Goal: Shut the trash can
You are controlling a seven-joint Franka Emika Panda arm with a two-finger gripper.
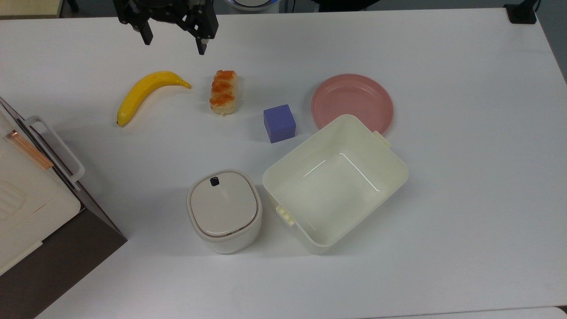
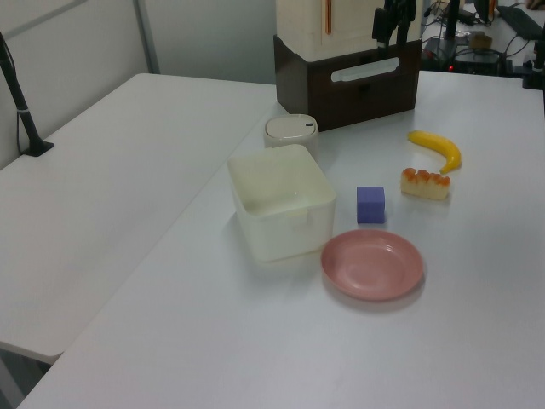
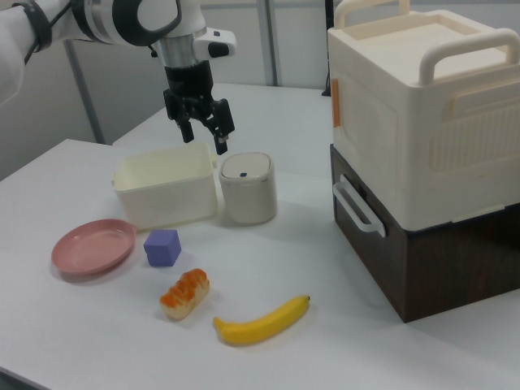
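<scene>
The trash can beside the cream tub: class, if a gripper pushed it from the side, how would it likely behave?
The trash can looks like thin plastic, so it is probably light and would slide on the smooth white table. It stands taller than wide in the right view, so a high push might tip it. Its lid lies flat.

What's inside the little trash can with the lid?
You can't tell. The trash can has its flat lid down, covering the inside. You can see a small dark button on the lid.

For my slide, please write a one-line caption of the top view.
Open gripper hovers above banana and bread; trash can, lid down, sits beside empty tub.
</scene>
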